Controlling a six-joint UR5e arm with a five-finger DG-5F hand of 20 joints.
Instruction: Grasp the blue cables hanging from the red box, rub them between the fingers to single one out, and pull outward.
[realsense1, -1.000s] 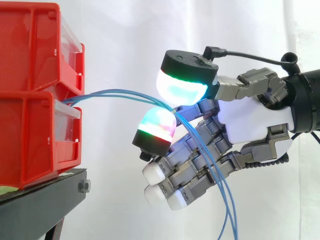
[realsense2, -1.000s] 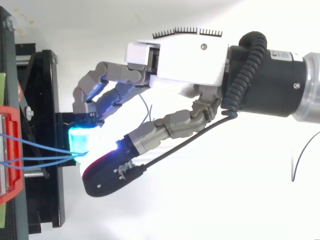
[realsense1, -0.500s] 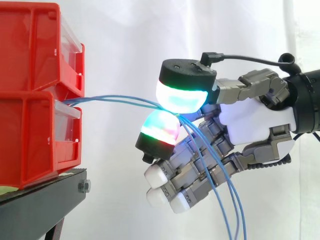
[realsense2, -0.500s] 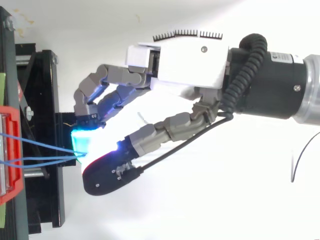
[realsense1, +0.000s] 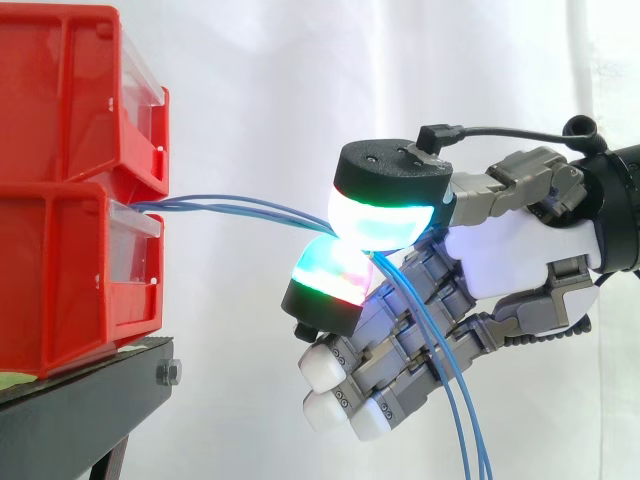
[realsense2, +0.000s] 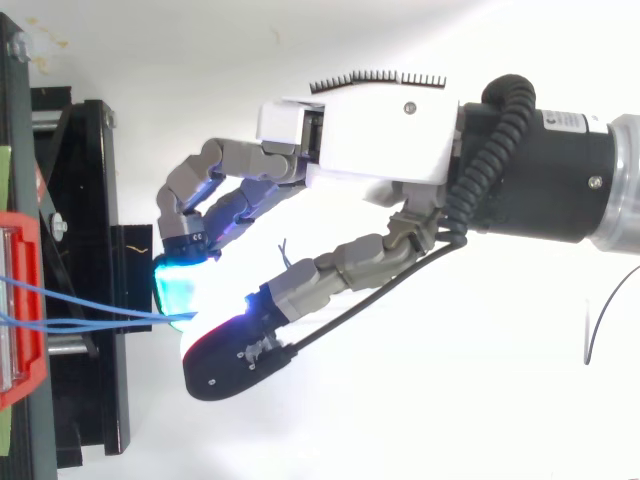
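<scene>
Right of the red bins | robot hand (realsense1: 510, 255) curled, thumb and one glowing pad pinching the blue cables (realsense1: 240, 203) | cables span from lower red box (realsense1: 60, 270) to pinch, tails hanging below | box on black stand (realsense1: 80, 410)

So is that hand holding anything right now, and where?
Yes: the hand pinches the blue cables between its glowing fingertips, partway along their length, out from the red box.

The side view looks level and close, with the stacked red plastic bins (realsense1: 70, 190) at frame left. The top view looks straight down, the bins at its left edge. Both share the bins, thin blue cables (realsense1: 230, 207) and white-and-grey robot hand (realsense1: 510, 250).
</scene>
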